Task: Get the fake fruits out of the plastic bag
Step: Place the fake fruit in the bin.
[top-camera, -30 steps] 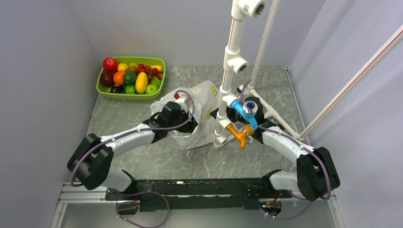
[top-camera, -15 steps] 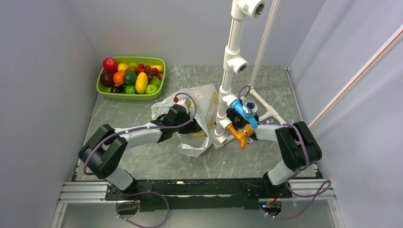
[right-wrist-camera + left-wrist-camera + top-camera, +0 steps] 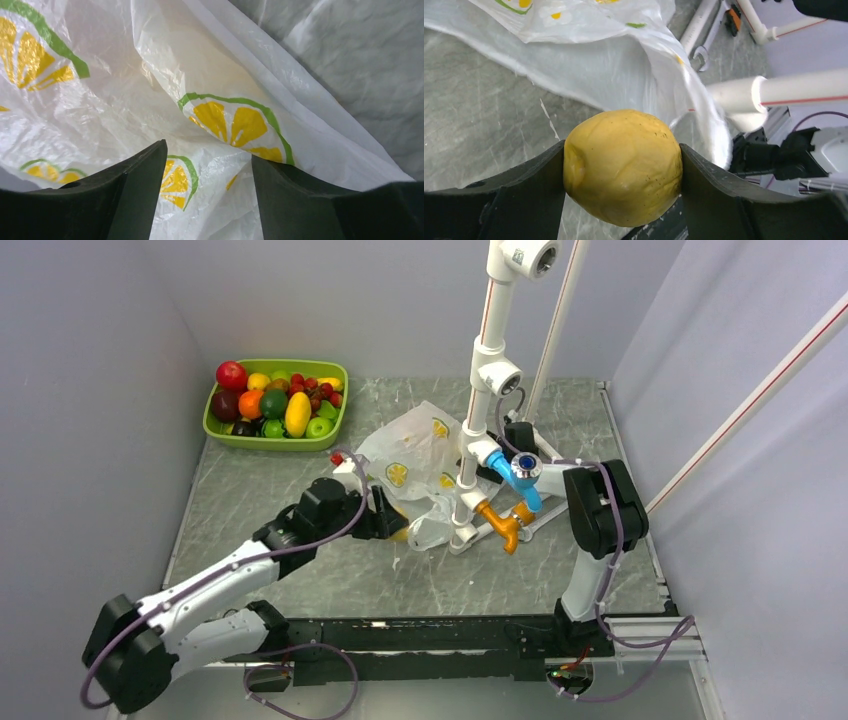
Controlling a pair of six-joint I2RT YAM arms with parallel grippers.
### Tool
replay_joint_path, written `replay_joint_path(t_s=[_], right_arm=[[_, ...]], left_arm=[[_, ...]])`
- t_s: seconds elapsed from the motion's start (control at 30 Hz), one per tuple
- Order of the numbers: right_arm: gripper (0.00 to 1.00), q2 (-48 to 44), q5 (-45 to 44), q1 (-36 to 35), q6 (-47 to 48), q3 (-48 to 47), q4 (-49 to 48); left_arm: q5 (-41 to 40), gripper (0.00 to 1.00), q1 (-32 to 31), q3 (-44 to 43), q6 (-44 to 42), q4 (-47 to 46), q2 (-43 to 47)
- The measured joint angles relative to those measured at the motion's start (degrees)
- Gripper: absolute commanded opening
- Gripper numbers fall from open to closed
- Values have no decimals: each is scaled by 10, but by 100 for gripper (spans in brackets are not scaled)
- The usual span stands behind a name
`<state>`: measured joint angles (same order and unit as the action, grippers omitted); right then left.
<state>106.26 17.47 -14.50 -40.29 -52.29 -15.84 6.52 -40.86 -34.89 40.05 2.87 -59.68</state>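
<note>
Left wrist: lemon (image 3: 622,167), long axis side-to-side

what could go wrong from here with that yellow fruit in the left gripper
1. The yellow fruit is round and smooth, and the left gripper pinches it only at its sides, so it may slip out while carried.
2. The right gripper has its fingers apart around the plastic bag film, so the bag may not be pinned and could slide.
3. The right arm sits close beside the white pipe stand; a wide swing might knock it.
</note>
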Motion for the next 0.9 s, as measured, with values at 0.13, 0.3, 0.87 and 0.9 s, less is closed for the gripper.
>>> replay_joint_path(t_s=[0.13, 0.3, 0.87, 0.9], right_arm=[[83, 0, -12, 9, 44, -31, 43], [98, -56, -19, 9, 81, -31, 104], [99, -220, 101, -39, 117, -17, 148], [99, -214, 109, -38, 112, -11, 141]], left_arm=[[6, 0, -1, 0, -17, 56, 72], [-25, 0, -1, -43, -53, 180, 145], [-171, 0, 33, -82, -85, 287, 108], [-195, 0, 33, -82, -85, 295, 98]])
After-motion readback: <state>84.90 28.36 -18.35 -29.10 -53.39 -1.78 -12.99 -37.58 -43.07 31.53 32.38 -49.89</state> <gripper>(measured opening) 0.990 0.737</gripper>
